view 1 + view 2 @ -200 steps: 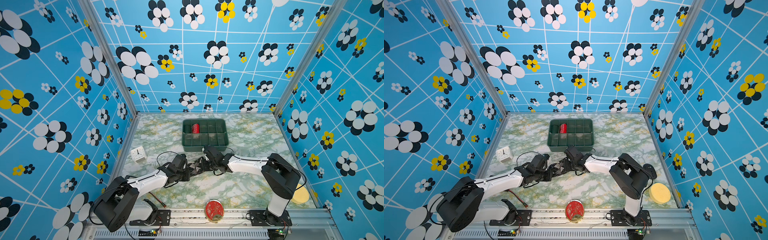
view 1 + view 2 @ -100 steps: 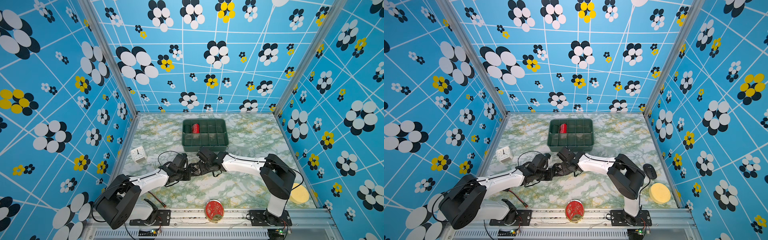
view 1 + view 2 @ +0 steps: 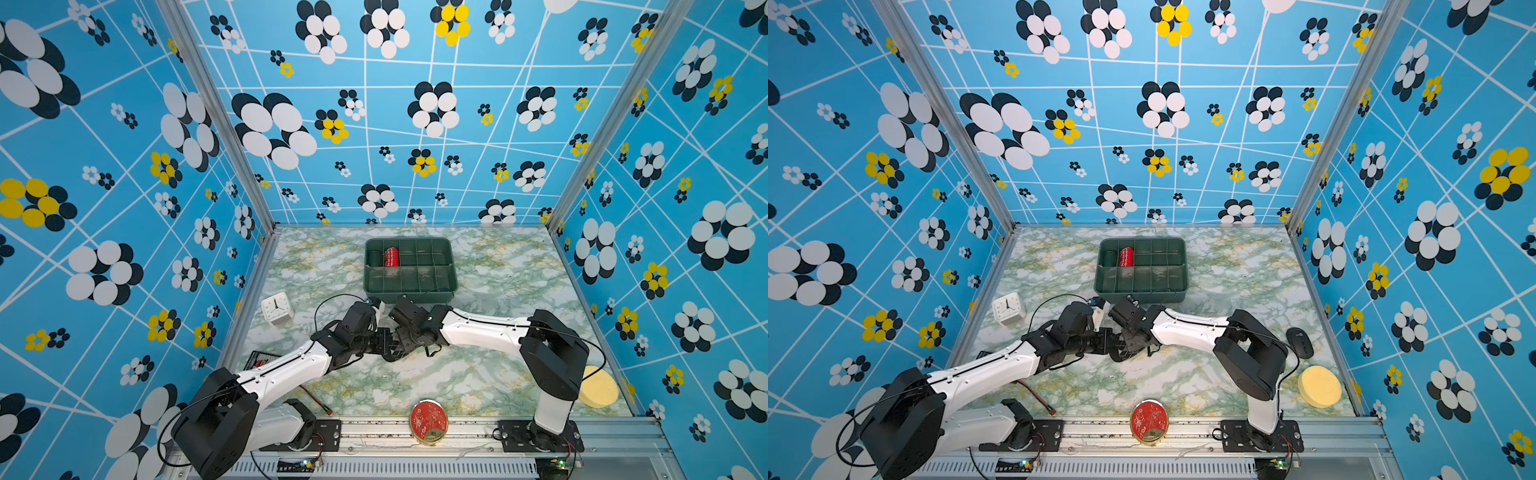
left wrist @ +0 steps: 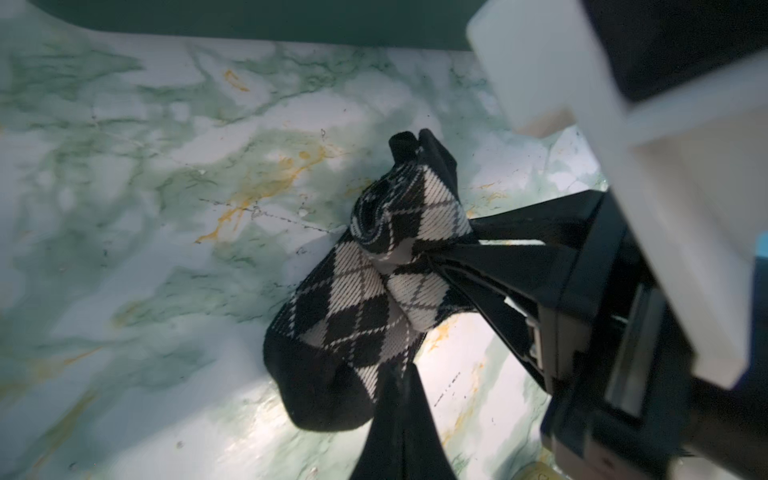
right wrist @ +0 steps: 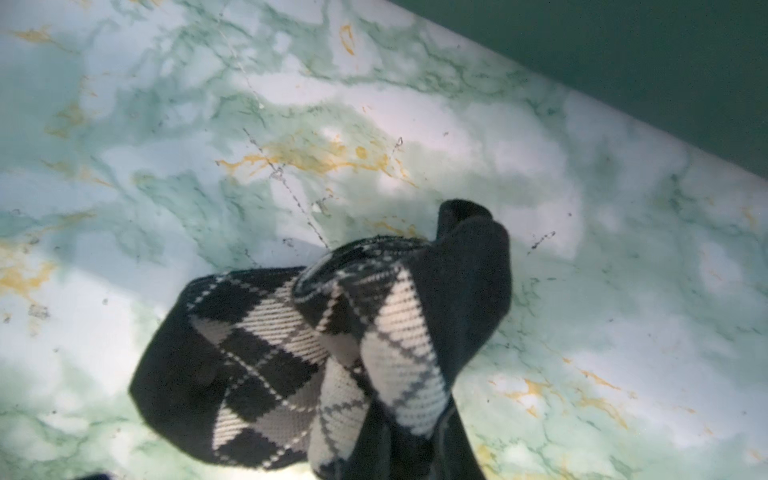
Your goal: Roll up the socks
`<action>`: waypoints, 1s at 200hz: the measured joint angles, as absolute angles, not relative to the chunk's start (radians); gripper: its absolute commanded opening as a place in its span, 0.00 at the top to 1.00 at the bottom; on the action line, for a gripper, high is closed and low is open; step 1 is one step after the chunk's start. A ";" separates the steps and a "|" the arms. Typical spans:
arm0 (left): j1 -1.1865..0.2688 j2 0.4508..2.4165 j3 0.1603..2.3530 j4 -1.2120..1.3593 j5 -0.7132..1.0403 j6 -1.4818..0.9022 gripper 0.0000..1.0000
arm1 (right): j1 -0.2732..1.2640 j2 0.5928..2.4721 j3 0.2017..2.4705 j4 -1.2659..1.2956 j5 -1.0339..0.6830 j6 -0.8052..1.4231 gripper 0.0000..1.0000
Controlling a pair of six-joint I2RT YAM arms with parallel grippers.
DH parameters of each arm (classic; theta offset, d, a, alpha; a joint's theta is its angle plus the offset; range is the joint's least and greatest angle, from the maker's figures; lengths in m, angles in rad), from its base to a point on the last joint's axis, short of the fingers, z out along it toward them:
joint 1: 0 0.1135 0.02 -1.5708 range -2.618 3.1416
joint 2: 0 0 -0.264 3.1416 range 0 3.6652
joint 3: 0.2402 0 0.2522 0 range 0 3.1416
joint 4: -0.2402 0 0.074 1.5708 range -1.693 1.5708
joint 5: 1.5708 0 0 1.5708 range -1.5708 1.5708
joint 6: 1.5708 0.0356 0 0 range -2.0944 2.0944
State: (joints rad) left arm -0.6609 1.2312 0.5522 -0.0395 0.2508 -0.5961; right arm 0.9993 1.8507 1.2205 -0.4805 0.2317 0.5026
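Observation:
The socks (image 4: pixel 365 299), black with a grey and white argyle pattern, form a bunched, partly rolled bundle on the marble table in front of the green tray. Both top views show them only as a dark lump (image 3: pixel 392 352) (image 3: pixel 1120 352) between the two wrists. My left gripper (image 4: pixel 401 374) is shut and empty above the bundle's edge beside the black toe. From the opposite side my right gripper (image 5: pixel 405 428) is shut on the socks (image 5: pixel 316 353), and its black fingers (image 4: pixel 498 257) pinch the patterned fold. The two grippers (image 3: pixel 380 343) (image 3: pixel 401 345) nearly touch.
The green divided tray (image 3: pixel 409 296) stands just behind the grippers, holding a red roll (image 3: pixel 391 256) and a dark green roll (image 3: pixel 375 257). A white clock (image 3: pixel 276 307) sits at the left, a red round tin (image 3: pixel 429 420) at the front edge, a yellow sponge (image 3: pixel 1320 386) and black mouse (image 3: pixel 1300 343) at the right.
My right gripper has turned but hardly moved, still holding its part of the socks. The left arm has risen and moved sideways.

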 measured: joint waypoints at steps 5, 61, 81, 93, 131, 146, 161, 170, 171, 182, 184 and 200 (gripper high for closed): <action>-0.665 1.241 0.552 -0.028 0.251 -0.603 1.00 | 1.002 1.851 1.222 -0.484 0.234 0.501 0.96; -0.722 1.383 0.551 0.083 0.262 -0.656 1.00 | 1.012 1.851 1.223 -0.519 0.257 0.493 0.96; -0.727 1.396 0.537 0.152 0.245 -0.682 1.00 | 1.011 1.851 1.220 -0.521 0.262 0.492 0.97; -0.733 1.397 0.518 0.196 0.230 -0.697 1.00 | 1.011 1.851 1.219 -0.520 0.262 0.491 0.96; -0.786 1.378 0.468 0.279 0.133 -0.750 1.00 | 1.013 1.845 1.208 -0.509 0.265 0.485 0.91; -0.825 1.355 0.425 0.317 0.091 -0.776 1.00 | 1.016 1.830 1.194 -0.485 0.265 0.485 0.90; -0.855 1.332 0.363 0.353 0.051 -0.807 1.00 | 1.019 1.813 1.177 -0.462 0.264 0.487 0.90; -0.861 1.320 0.330 0.363 0.031 -0.825 1.00 | 1.021 1.807 1.170 -0.456 0.264 0.487 0.90; -0.861 1.319 0.328 0.364 0.029 -0.827 1.00 | 1.021 1.806 1.170 -0.456 0.264 0.488 0.90; -0.862 1.306 0.297 0.368 0.006 -0.847 1.00 | 1.022 1.804 1.167 -0.449 0.263 0.490 0.90; -0.862 1.303 0.293 0.369 0.001 -0.848 1.00 | 1.022 1.804 1.167 -0.448 0.263 0.490 0.90; -0.862 1.264 0.265 0.380 -0.031 -0.872 1.00 | 1.022 1.804 1.164 -0.435 0.260 0.490 0.90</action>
State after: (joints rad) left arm -0.8619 1.2640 0.2646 0.3801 -0.0311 -0.8722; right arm 1.0218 1.8038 1.1645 -0.4355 0.2596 0.4900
